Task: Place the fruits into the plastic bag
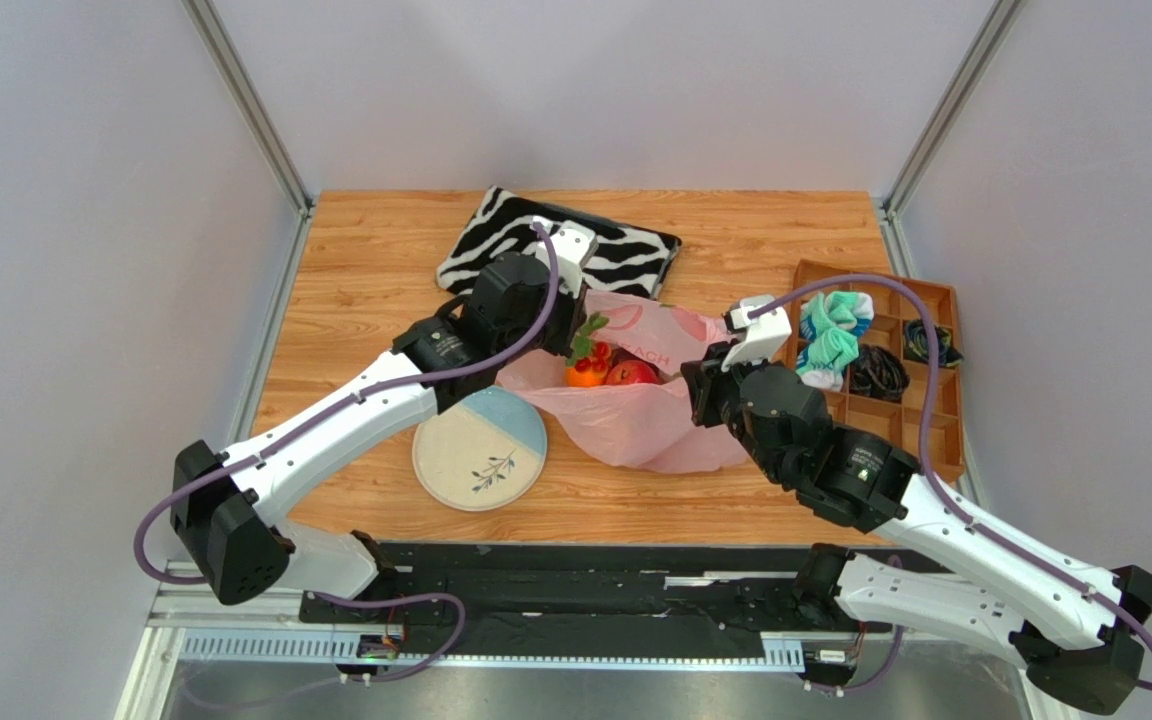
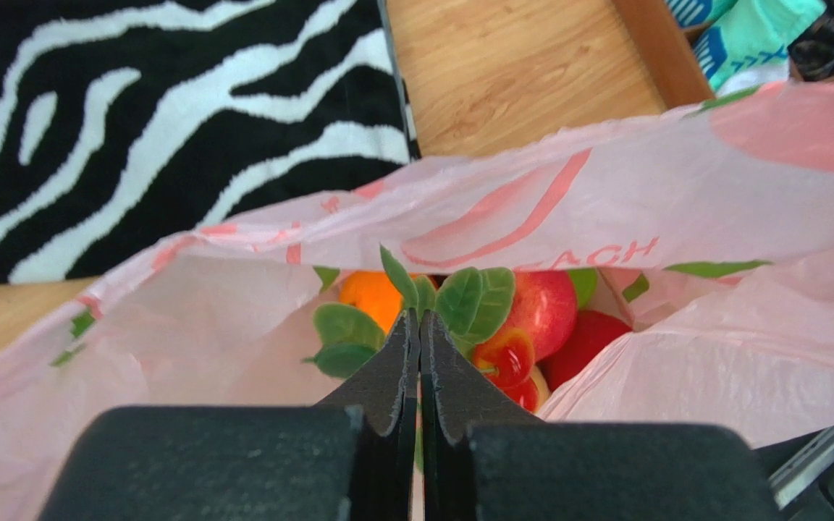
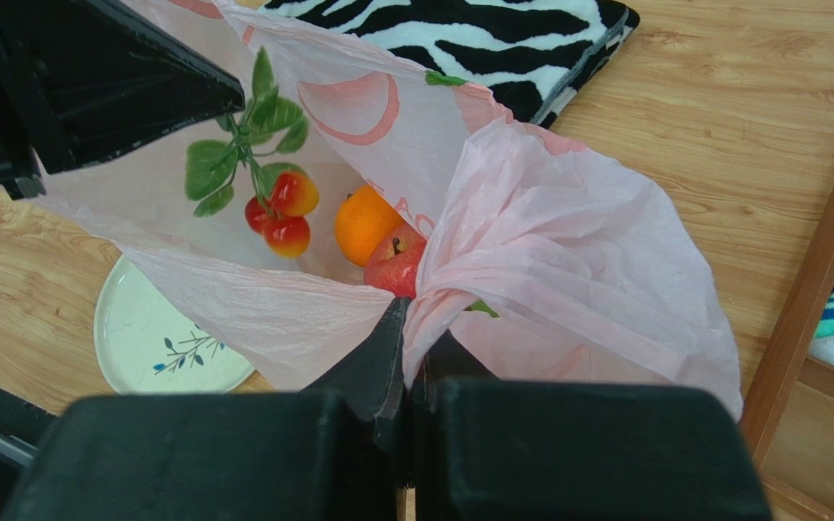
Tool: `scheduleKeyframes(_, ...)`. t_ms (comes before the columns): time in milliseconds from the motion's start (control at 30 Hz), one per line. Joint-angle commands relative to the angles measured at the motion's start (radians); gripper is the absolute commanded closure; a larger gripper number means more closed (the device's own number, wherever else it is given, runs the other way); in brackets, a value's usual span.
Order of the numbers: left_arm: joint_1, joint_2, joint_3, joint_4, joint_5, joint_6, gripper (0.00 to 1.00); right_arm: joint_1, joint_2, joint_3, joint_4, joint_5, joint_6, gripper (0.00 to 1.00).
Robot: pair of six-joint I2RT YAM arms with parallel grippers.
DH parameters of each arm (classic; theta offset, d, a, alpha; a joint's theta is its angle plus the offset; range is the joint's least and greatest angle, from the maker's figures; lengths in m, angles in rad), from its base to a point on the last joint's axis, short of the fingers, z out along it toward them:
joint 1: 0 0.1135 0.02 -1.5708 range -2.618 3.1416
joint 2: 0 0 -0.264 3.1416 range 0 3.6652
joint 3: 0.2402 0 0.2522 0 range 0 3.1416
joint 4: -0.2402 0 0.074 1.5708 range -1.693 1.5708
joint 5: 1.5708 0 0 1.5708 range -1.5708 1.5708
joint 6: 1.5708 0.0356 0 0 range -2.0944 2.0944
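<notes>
The pink plastic bag (image 1: pixel 642 417) lies open mid-table. My right gripper (image 3: pixel 408 315) is shut on a bunched fold of the bag's near rim (image 3: pixel 563 271) and holds the mouth up. My left gripper (image 2: pixel 419 317) is shut on the stem of the leafy berry sprig (image 2: pixel 476 302), which hangs inside the bag's mouth with its red berries (image 3: pixel 283 212) dangling. Below it in the bag lie an orange (image 2: pixel 372 295), a red apple (image 2: pixel 546 309) and another red fruit (image 2: pixel 593 342). From above, the orange (image 1: pixel 585 374) and apple (image 1: pixel 632 371) show in the opening.
A zebra-striped pouch (image 1: pixel 537 240) lies behind the bag. A round blue-and-cream plate (image 1: pixel 480 450) sits at the bag's front left. A wooden compartment tray (image 1: pixel 940 393) with socks stands at the right edge.
</notes>
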Motion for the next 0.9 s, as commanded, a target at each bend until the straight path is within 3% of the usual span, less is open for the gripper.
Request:
scheduleKeyframes(0,0.000,-0.057,-0.037,0.026,-0.014,-0.047,1.00,0.001,-0.009,0.017,0.016,0.020,0.010,1.00)
scheduleKeyframes(867,-0.002,0.136,-0.089,0.087,0.181,-0.179,0.98,0.002,-0.016,0.004,0.006,0.020,0.032,1.00)
